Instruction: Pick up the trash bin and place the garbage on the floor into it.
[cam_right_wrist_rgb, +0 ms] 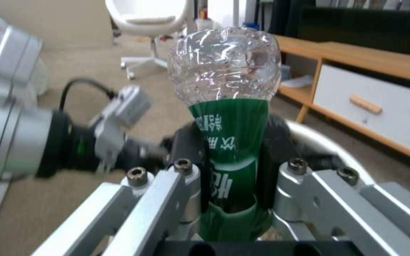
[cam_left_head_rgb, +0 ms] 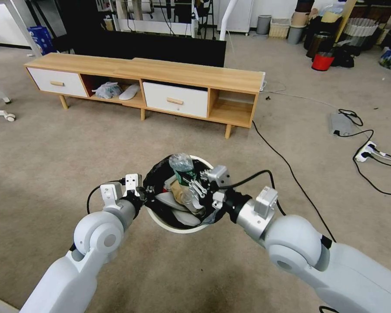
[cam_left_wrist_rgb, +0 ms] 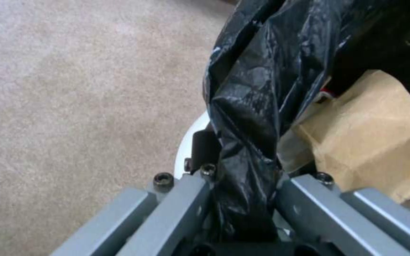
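Observation:
The trash bin (cam_left_head_rgb: 178, 227) is round and white, with a black bag (cam_left_wrist_rgb: 252, 106) folded over its rim, and sits between my two arms. My left gripper (cam_left_head_rgb: 145, 193) is shut on the bagged rim at the bin's left side; its fingers (cam_left_wrist_rgb: 186, 199) pinch the black plastic. My right gripper (cam_left_head_rgb: 200, 189) is shut on a green-labelled clear bottle (cam_left_head_rgb: 182, 167), held base-up over the bin's mouth. The bottle (cam_right_wrist_rgb: 226, 89) stands between the right gripper's fingers (cam_right_wrist_rgb: 186, 177). Crumpled tan paper (cam_left_wrist_rgb: 371, 142) lies inside the bin with other garbage.
A long wooden cabinet (cam_left_head_rgb: 160, 82) with white drawers stands ahead on the carpet. Black cables (cam_left_head_rgb: 291, 169) and a power strip (cam_left_head_rgb: 367, 152) lie to the right. A red bucket (cam_left_head_rgb: 322, 61) and a small grey bin (cam_left_head_rgb: 263, 24) stand far back.

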Tool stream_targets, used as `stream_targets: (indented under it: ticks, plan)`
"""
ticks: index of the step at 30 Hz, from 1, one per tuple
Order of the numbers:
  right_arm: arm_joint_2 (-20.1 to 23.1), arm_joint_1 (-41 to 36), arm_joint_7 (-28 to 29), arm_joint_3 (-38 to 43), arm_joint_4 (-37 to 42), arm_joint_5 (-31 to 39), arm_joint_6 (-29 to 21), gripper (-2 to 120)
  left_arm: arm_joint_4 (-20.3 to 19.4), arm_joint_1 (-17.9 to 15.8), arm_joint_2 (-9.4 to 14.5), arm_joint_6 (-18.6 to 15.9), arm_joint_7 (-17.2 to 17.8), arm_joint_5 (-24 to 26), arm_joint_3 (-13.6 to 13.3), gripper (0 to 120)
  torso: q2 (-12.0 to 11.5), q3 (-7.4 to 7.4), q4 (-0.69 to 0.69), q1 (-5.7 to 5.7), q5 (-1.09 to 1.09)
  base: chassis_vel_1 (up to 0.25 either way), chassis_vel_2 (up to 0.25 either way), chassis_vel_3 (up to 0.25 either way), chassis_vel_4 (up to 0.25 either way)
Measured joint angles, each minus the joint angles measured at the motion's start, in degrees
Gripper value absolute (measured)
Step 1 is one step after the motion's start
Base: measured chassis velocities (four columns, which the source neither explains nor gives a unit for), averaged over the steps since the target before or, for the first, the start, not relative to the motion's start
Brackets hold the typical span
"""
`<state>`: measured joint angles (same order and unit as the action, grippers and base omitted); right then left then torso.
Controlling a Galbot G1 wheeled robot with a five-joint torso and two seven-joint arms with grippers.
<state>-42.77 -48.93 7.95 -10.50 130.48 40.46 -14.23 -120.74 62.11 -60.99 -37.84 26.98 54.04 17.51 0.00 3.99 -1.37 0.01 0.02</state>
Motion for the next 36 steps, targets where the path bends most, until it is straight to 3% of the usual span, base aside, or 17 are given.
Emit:
stream_targets:
  ticks: [14, 36]
  plan:
    - [2.21, -4.83, -2.52, 3.4, -1.37, -3.9, 1.75, 17, -2.79, 1.09, 0.15, -0.08, -0.61, -1.59, 0.89, 1, -0.01, 0.0, -0.01, 0.0, -0.12, 0.0, 0.0, 0.0, 0.0]
    - [-2.19, 3.35, -1.85, -1.74, -4.07, -1.98, 1.5, 16, -4.33, 4.45, -0.45, -0.45, -2.48, -3.28, 1.23, 1, -0.01, 0.0, 0.03, 0.01, -0.03, 0.0, 0.0, 0.0, 0.0]
